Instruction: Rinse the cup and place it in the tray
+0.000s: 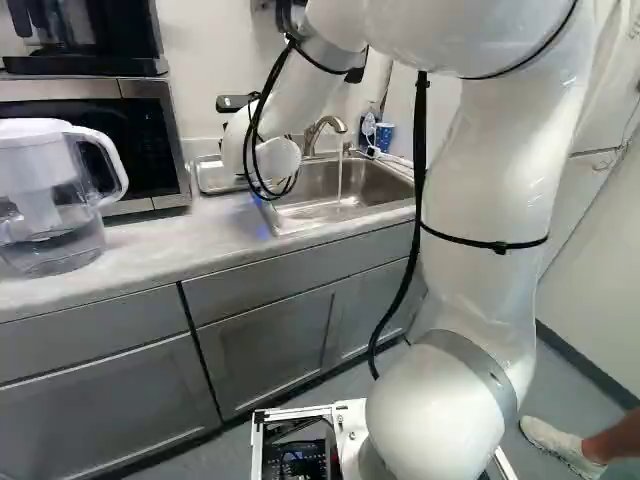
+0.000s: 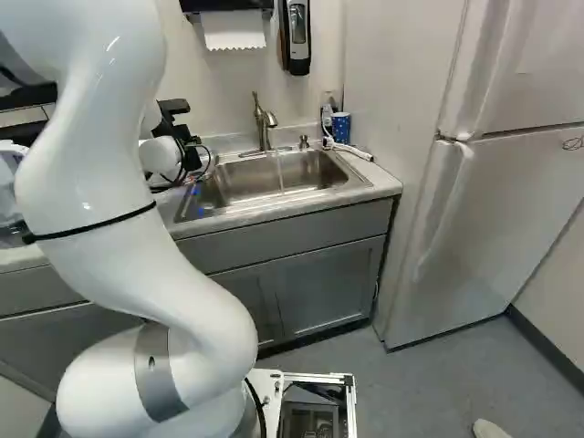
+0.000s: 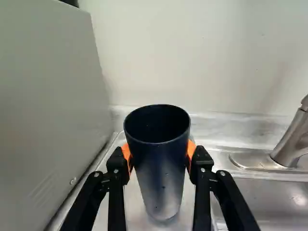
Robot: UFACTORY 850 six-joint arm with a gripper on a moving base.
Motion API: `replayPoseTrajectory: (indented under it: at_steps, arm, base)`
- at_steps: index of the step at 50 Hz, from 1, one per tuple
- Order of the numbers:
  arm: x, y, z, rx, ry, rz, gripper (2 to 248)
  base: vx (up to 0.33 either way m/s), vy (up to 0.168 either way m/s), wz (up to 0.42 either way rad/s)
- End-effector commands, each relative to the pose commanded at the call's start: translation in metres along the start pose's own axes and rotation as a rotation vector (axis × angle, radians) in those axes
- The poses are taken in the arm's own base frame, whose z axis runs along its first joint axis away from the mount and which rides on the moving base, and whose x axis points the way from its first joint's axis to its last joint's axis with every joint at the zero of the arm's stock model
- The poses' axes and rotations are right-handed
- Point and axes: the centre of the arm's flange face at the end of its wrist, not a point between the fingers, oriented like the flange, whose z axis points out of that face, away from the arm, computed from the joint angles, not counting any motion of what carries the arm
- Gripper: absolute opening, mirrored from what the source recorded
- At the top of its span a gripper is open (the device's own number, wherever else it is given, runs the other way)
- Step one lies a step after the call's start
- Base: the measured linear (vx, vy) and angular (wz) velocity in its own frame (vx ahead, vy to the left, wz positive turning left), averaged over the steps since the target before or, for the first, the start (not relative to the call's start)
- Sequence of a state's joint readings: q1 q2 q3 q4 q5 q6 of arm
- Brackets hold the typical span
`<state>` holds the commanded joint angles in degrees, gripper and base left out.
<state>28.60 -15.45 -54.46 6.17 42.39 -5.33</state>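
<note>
1. Gripper (image 3: 159, 158) is clamped w/ both orange pads (image 3: 191, 148) on dark cup (image 3: 161, 178), upright at metal tray (image 3: 136, 207) (base contact, I cannot tell).
2. Placing step is prob. in hand; next: settle cup, then release, though water (image 1: 340, 175) runs.
3. Arm (image 1: 490, 170) arches high, its forearm sloping down to counter (image 1: 150, 245) beside sink (image 1: 300, 208).
</note>
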Motion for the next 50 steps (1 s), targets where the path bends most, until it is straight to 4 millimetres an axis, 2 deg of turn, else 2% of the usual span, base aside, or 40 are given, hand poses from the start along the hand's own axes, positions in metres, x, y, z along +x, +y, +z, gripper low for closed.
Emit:
replayPoseTrajectory:
  at_steps: [9,29,30,35,36,40,41,45,46,50]
  arm:
    - [-0.0090,-0.0011,0.0026,0.001,-0.010,-0.002,125]
    - [-0.0090,-0.0011,0.0026,0.001,-0.010,-0.002,125]
    - [-0.0090,-0.0011,0.0026,0.001,-0.010,-0.002,143]
    - [-0.0090,-0.0011,0.0026,0.001,-0.010,-0.002,143]
    - [-0.0090,-0.0011,0.0026,0.001,-0.010,-0.002,176]
    - [-0.0090,-0.0011,0.0026,0.001,-0.010,-0.002,176]
    - [-0.0090,-0.0011,0.0026,0.001,-0.010,-0.002,211]
    - [-0.0084,-0.0011,0.0025,0.001,-0.009,-0.001,211]
    - [-0.0079,-0.0011,0.0023,0.001,-0.008,-0.001,245]
    - [-0.0048,-0.0010,0.0017,0.001,-0.002,-0.001,245]
  base:
    - [0.000,0.000,0.000]
    - [0.000,0.000,0.000]
    - [0.000,0.000,0.000]
    - [0.000,0.000,0.000]
    - [0.000,0.000,0.000]
    - [0.000,0.000,0.000]
    - [0.000,0.000,0.000]
    - [0.000,0.000,0.000]
    - [0.000,0.000,0.000]
    - [0.000,0.000,0.000]
